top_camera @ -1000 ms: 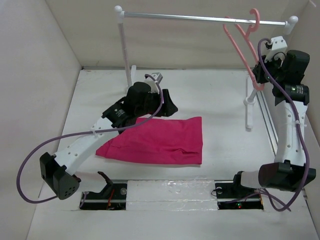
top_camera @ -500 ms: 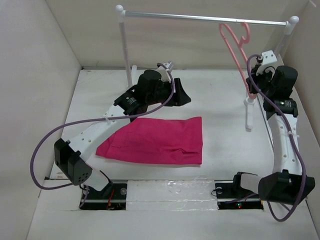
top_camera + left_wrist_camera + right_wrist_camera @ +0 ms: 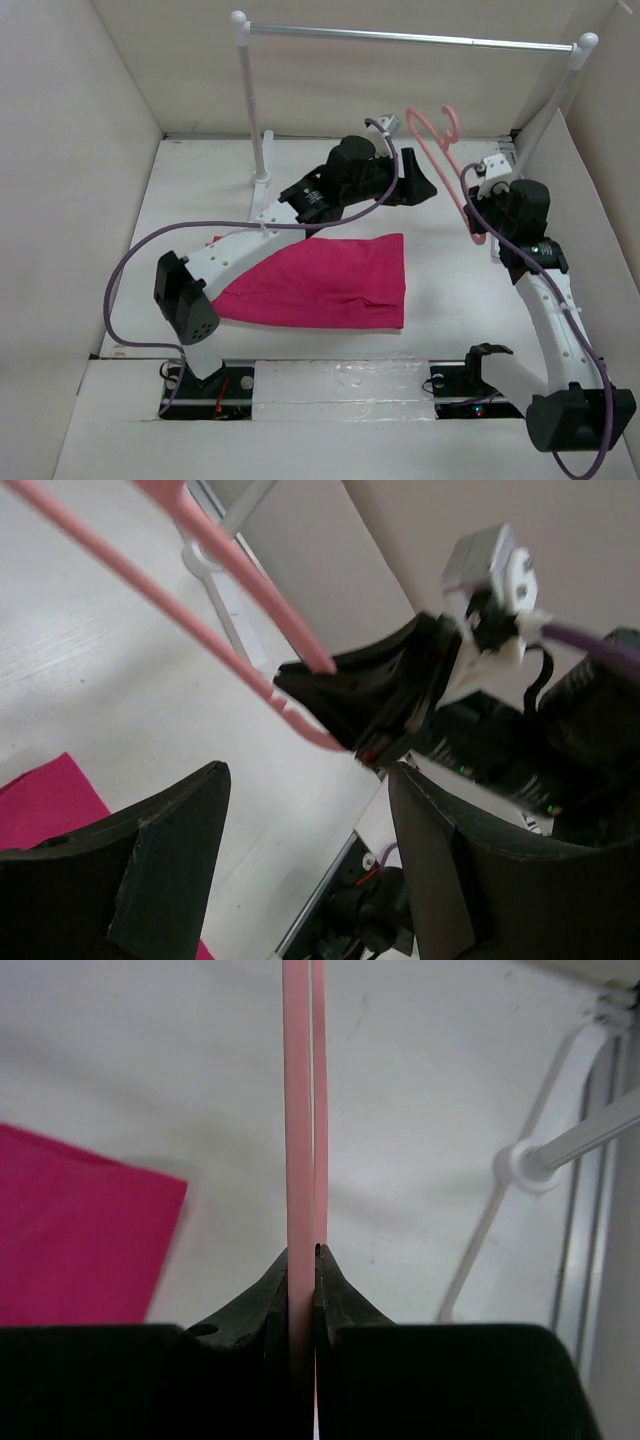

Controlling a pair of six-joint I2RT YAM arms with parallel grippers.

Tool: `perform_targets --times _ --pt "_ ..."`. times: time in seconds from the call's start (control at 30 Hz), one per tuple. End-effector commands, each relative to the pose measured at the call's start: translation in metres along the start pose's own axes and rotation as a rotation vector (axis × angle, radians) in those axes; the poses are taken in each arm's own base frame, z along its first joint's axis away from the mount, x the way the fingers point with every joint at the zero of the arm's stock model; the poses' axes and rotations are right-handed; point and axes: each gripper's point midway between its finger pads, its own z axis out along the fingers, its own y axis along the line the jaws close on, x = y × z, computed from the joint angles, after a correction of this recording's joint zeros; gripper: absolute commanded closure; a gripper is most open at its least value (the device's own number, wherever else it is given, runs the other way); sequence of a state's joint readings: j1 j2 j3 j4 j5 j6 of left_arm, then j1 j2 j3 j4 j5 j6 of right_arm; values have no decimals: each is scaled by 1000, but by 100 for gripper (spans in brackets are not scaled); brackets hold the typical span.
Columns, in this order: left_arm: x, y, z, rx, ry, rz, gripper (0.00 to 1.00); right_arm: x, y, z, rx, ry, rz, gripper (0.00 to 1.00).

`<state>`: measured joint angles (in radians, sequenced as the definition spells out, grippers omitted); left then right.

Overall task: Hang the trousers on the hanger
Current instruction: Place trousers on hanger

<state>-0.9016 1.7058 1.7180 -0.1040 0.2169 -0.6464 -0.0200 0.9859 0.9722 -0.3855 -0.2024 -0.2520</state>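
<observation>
One hanger [image 3: 298, 1110], pinched by the right gripper [image 3: 302, 1258], below the rail [image 3: 400, 37]; one trousers [image 3: 330, 280] nearer; left gripper [image 3: 305, 800] spread.

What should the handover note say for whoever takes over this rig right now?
The right gripper is shut on the hanger, holding it in the air, off the garment rail.
The left gripper is open and empty, raised close to the hanger.
The trousers lie folded on the table; neither gripper touches them.
Done: hanger in hand.
Left: get the trousers onto the hanger.
</observation>
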Motion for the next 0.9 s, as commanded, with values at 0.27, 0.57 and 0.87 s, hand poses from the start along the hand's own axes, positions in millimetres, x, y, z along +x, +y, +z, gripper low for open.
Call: perform_targets --times 0.27,0.57,0.87 --pt "17 23 76 -78 -58 -125 38 68 55 -13 -50 79 80 100" --pt "33 49 113 -166 -11 -150 48 81 68 -13 -58 114 74 100" --pt "55 64 114 -167 49 -181 100 104 74 -27 -38 205 48 75"
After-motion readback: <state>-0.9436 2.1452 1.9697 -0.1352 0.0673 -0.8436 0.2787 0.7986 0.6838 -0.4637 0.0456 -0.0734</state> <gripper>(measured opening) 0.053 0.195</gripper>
